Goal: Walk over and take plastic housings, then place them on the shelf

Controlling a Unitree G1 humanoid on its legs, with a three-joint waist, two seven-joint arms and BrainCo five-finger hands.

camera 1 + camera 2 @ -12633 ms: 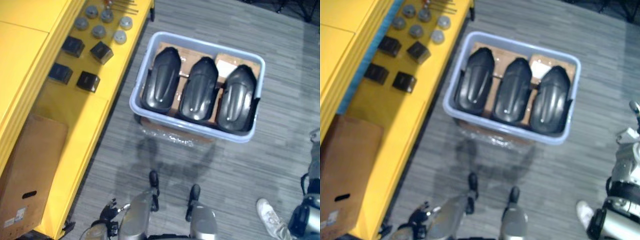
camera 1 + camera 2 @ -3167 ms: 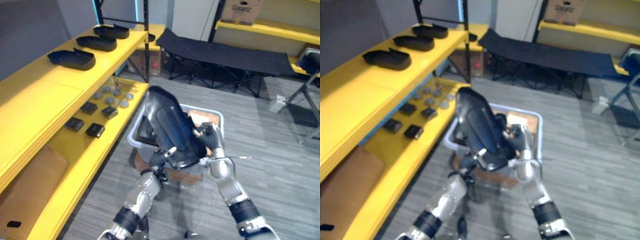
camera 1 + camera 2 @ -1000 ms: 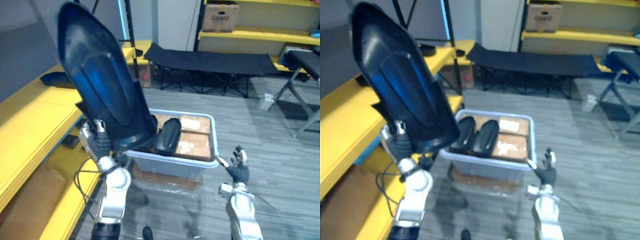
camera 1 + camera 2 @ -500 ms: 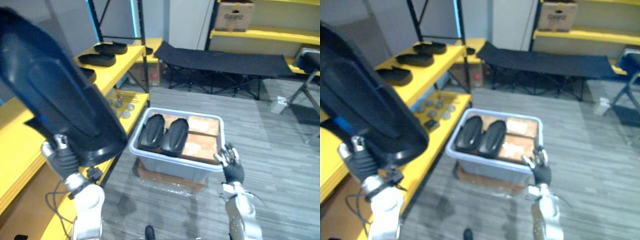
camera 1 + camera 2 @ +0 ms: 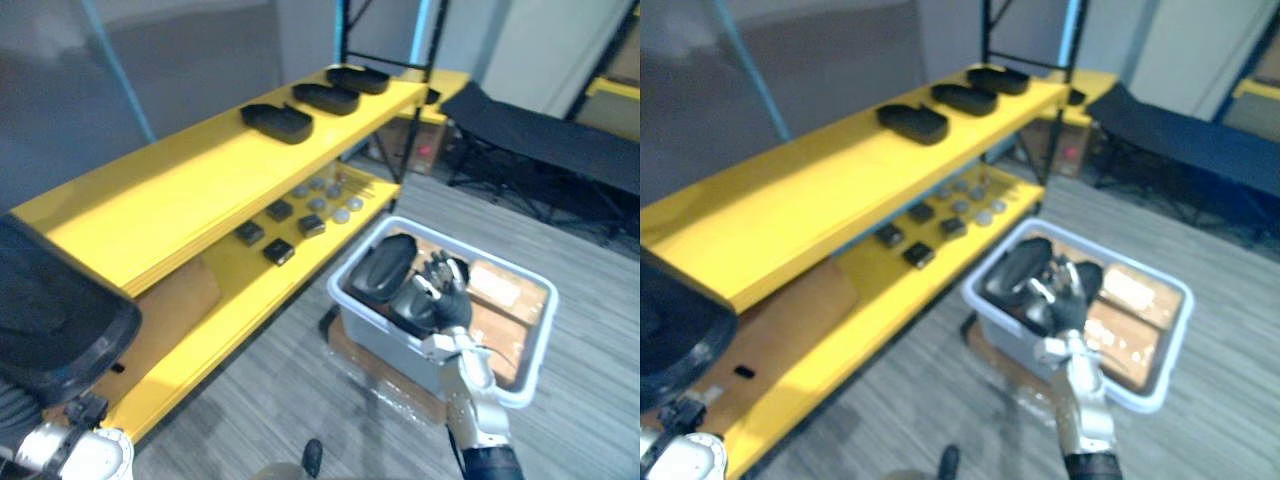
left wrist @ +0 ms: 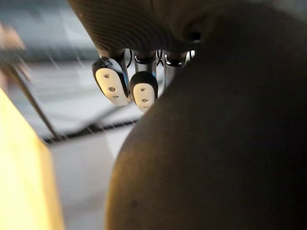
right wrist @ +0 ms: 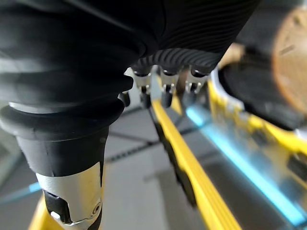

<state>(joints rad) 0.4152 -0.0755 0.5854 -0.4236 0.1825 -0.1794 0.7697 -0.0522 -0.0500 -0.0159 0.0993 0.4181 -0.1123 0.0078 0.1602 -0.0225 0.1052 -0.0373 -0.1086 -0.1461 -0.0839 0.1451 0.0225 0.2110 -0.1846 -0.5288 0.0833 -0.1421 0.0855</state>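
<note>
A large black plastic housing [image 5: 50, 320] sits low at the left, and my left hand [image 6: 144, 93] is shut on it, with its fingers [image 6: 112, 85] curled over the dark shell [image 6: 216, 143]. Three more housings [image 5: 275, 122] lie in a row on the top board of the yellow shelf [image 5: 170, 200]. Two housings [image 5: 380, 270] rest in the grey bin [image 5: 520, 385] on the floor. My right hand [image 5: 442, 300] is open in front of that bin, fingers [image 7: 165, 88] straight and holding nothing.
The lower shelf board carries small black boxes [image 5: 280, 252] and grey discs [image 5: 335, 200]. A brown cardboard box [image 5: 165, 320] stands under the shelf. Cardboard sheets [image 5: 500, 300] line the bin. A black cot [image 5: 540, 130] stands at the back right.
The whole view has swung toward the yellow shelf. The held housing now shows low at the left edge instead of high across the left side. My right hand stays open.
</note>
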